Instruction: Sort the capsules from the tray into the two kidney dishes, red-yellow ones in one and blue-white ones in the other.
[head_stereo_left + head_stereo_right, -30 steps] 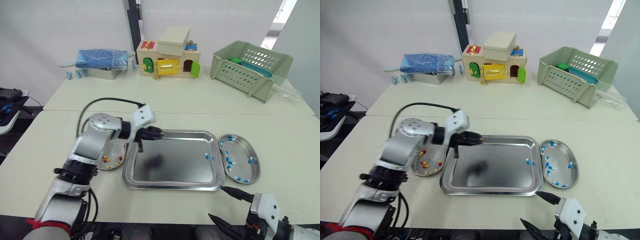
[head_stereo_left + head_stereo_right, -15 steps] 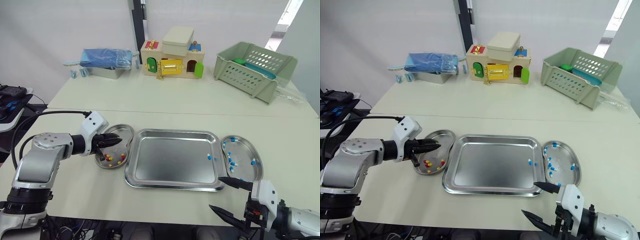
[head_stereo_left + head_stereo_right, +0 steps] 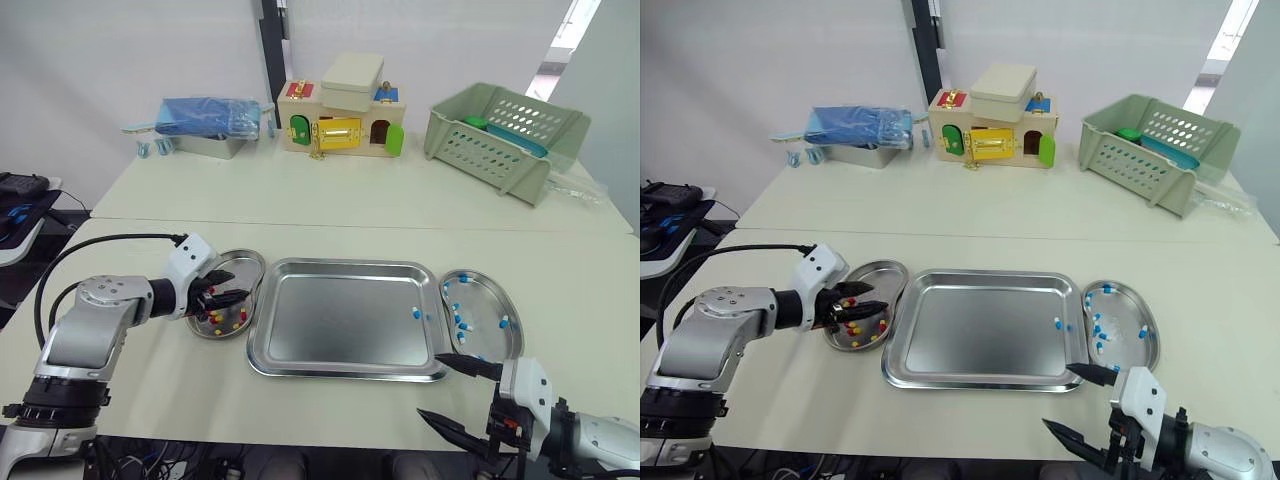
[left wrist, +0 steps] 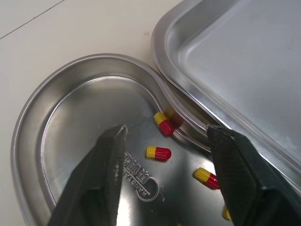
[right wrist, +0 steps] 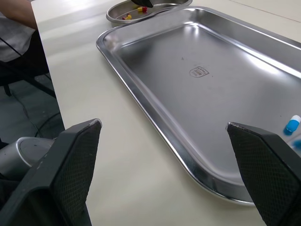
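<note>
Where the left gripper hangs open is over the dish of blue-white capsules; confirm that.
Wrong colour. The left gripper hangs open over the kidney dish of red-yellow capsules, not blue-white ones, as the left wrist view shows.

1. I see the steel tray [image 3: 340, 325] lying flat, with a blue-white capsule [image 3: 415, 313] near its 3 o'clock rim.
2. At the tray's 9 o'clock, the left kidney dish [image 3: 248, 265] holds red-yellow capsules [image 3: 228, 319].
3. At its 3 o'clock, the right kidney dish [image 3: 490, 300] holds scattered blue-white capsules [image 3: 458, 320].

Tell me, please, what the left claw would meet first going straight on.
Probably the red-yellow capsule on the shiny steel kidney dish floor, framed by the open left claw; depth is uncertain.
</note>
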`<state>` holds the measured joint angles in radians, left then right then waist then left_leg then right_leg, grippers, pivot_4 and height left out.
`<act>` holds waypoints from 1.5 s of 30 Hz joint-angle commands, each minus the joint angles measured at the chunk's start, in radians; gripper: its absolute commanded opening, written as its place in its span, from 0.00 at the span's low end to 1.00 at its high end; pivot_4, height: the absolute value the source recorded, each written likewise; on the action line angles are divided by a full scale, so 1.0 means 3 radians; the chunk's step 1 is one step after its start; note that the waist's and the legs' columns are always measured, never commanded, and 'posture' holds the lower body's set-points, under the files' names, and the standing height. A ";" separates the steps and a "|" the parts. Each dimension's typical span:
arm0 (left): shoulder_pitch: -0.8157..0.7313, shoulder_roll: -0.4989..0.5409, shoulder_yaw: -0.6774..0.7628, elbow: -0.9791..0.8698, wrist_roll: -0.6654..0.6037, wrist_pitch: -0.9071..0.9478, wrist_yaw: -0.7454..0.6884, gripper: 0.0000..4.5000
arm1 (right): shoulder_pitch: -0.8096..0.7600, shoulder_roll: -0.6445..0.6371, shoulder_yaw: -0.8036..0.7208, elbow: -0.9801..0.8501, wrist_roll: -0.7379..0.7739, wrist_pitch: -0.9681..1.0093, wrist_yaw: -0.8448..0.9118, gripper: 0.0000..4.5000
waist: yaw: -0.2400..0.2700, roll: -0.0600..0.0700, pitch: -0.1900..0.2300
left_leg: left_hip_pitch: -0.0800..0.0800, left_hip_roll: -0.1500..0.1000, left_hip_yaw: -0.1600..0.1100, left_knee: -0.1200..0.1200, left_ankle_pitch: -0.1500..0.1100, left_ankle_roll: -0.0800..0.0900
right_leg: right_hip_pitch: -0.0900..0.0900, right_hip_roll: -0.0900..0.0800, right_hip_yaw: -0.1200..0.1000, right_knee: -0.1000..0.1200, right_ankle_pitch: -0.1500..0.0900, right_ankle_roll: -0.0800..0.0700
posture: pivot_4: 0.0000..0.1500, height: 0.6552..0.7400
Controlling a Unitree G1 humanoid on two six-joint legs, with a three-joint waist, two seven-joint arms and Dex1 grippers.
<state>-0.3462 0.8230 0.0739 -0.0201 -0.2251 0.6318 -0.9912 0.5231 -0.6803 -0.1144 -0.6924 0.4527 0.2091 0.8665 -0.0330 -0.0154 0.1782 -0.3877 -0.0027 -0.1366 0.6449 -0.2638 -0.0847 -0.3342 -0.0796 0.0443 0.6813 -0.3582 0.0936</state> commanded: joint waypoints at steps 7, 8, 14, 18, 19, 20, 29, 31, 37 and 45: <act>0.0017 0.0195 0.0343 -0.0043 -0.0303 0.0073 -0.0123 0.99 | -0.0064 -0.0100 -0.0549 -0.0059 0.0338 0.0189 -0.0057 1.00 | -0.0008 0.0000 0.0000 | 0.0000 0.0000 0.0000 0.0000 0.0000 0.0000 | 0.0000 0.0000 0.0000 0.0000 0.0000 0.0000 | 1.00 1.00; 0.0070 0.0251 0.0420 -0.0062 -0.0348 0.0077 -0.0161 0.99 | -0.0073 -0.0151 -0.0675 -0.0019 0.0403 0.0265 -0.0041 1.00 | -0.0017 0.0000 0.0000 | 0.0000 0.0000 0.0000 0.0000 0.0000 0.0000 | 0.0000 0.0000 0.0000 0.0000 0.0000 0.0000 | 1.00 1.00; 0.0672 0.0613 0.1039 -0.0022 -0.0438 -0.0025 -0.0263 0.99 | -0.0262 -0.0529 -0.1324 0.0482 0.0563 0.0569 0.0143 1.00 | -0.0041 0.0000 0.0000 | 0.0003 0.0002 0.0003 -0.0005 0.0000 0.0001 | 0.0000 0.0000 0.0002 -0.0001 0.0000 0.0000 | 1.00 1.00; 0.1019 0.0719 0.1356 0.0205 -0.0357 -0.0255 -0.0230 0.99 | -0.0505 -0.0776 -0.1439 0.1065 0.0466 0.0575 0.0372 1.00 | -0.0037 0.0000 0.0002 | 0.0006 0.0002 0.0007 -0.0005 -0.0001 0.0001 | 0.0002 0.0000 0.0005 -0.0001 0.0000 -0.0001 | 1.00 1.00; 0.1088 0.0740 0.1413 0.0283 -0.0331 -0.0324 -0.0219 0.99 | -0.0582 -0.0838 -0.1431 0.1230 0.0418 0.0542 0.0423 1.00 | -0.0036 -0.0001 0.0002 | 0.0006 0.0002 0.0007 -0.0005 -0.0001 0.0001 | 0.0002 0.0000 0.0005 -0.0001 0.0000 -0.0001 | 1.00 1.00; 0.1147 0.0754 0.1462 0.0351 -0.0312 -0.0391 -0.0211 0.99 | -0.0659 -0.0889 -0.1416 0.1377 0.0376 0.0511 0.0469 1.00 | -0.0037 -0.0001 0.0003 | 0.0006 0.0002 0.0007 -0.0005 -0.0001 0.0001 | 0.0002 0.0000 0.0004 -0.0001 0.0000 -0.0001 | 1.00 1.00; 0.1697 0.0698 0.1896 0.0553 -0.0260 -0.0680 -0.0132 0.99 | -0.1424 -0.1145 -0.1133 0.2426 0.0007 0.0244 0.0760 1.00 | -0.0063 0.0000 0.0005 | 0.0006 0.0004 0.0010 -0.0007 -0.0001 0.0001 | 0.0000 -0.0001 0.0006 -0.0002 0.0000 -0.0001 | 1.00 1.00; 0.1789 0.0648 0.1930 0.0521 -0.0274 -0.0705 -0.0095 0.99 | -0.1560 -0.1145 -0.1063 0.2549 -0.0046 0.0208 0.0794 1.00 | -0.0071 0.0003 0.0006 | 0.0007 0.0004 0.0011 -0.0007 -0.0001 0.0001 | 0.0000 -0.0001 0.0006 -0.0001 0.0000 -0.0001 | 1.00 1.00; 0.1926 0.0544 0.1990 0.0400 -0.0337 -0.0689 -0.0019 0.99 | -0.1823 -0.1180 -0.0958 0.2851 -0.0179 0.0072 0.0884 1.00 | -0.0069 0.0004 0.0007 | 0.0006 0.0004 0.0011 -0.0007 -0.0001 0.0001 | 0.0000 -0.0002 0.0006 -0.0001 0.0000 -0.0001 | 1.00 1.00; 0.1910 0.0505 0.1995 0.0396 -0.0436 -0.0676 -0.0001 0.99 | -0.1869 -0.1170 -0.0963 0.2918 -0.0243 0.0014 0.0958 1.00 | -0.0073 0.0005 0.0007 | 0.0006 0.0004 0.0011 -0.0007 -0.0001 0.0001 | 0.0000 -0.0002 0.0006 -0.0001 0.0000 -0.0001 | 1.00 1.00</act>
<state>0.2294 0.9765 0.6278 0.1114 -0.3375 0.4313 -0.9936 -0.0293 -1.0090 -0.3793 0.1931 0.3752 0.2290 1.1453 -0.0548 -0.0140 0.1803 -0.3859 -0.0016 -0.1332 0.6428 -0.2641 -0.0844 -0.3342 -0.0801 0.0461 0.6809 -0.3582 0.0934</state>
